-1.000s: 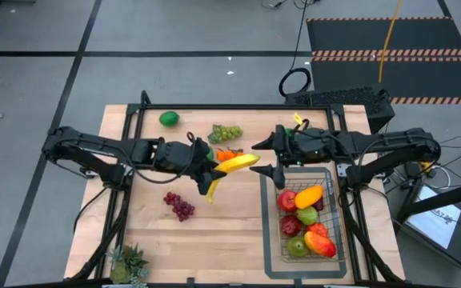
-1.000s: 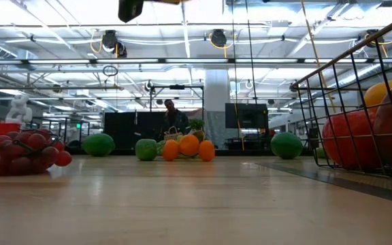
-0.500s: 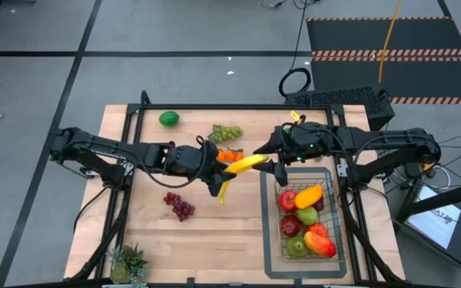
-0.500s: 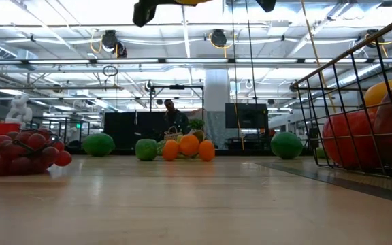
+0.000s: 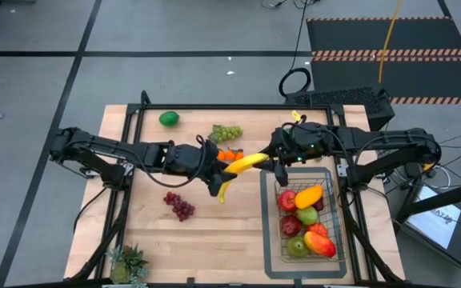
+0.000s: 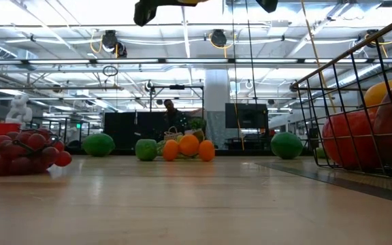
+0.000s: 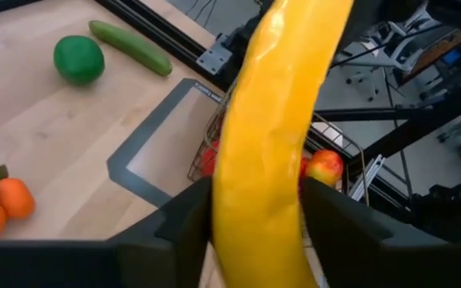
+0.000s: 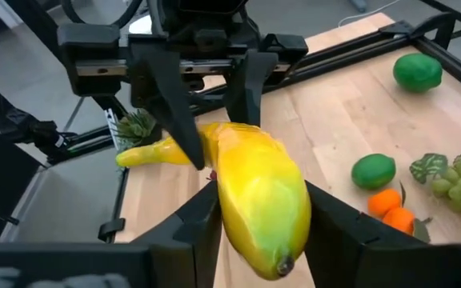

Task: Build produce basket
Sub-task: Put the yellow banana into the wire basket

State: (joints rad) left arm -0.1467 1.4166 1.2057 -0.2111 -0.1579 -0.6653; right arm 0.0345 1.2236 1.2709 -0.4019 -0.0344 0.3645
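Note:
A yellow banana (image 5: 240,163) hangs in the air over the middle of the table, between my two grippers. My left gripper (image 5: 214,173) comes from the table's left and is shut on it. My right gripper (image 5: 274,162) comes from the right and is shut on its other end. The dark wire basket (image 5: 341,232) stands at the near right on a grey mat and holds red apples, a mango (image 5: 309,195) and a green apple. On the table lie red grapes (image 5: 179,206), green grapes (image 5: 227,132), oranges (image 5: 229,154) and a lime (image 5: 169,119). My left gripper pinches the banana between its two fingers (image 7: 178,232) near the bend (image 7: 242,200). It comes from the table's left, slanting a little down. The banana is lifted clear; its yellow stem end (image 5: 222,193) hangs below toward the near edge. My right gripper pinches the banana's thick green-tipped end (image 8: 274,216) between its two fingers (image 8: 334,232). It comes from the table's right, nearly level, with the fingers along the fruit's sides. That end is held clear of the table, beside the basket's far left corner.
A spiky potted plant (image 5: 129,264) stands at the near left corner. A cucumber (image 7: 130,48) and a second lime (image 7: 78,58) lie on the far right part of the table. Bare wood lies between the red grapes and the basket.
My left gripper has carried the banana a little toward the table's right, up to my right gripper. My right gripper has shut its fingers from wide open onto the banana's green-tipped end. The banana stays lifted clear.

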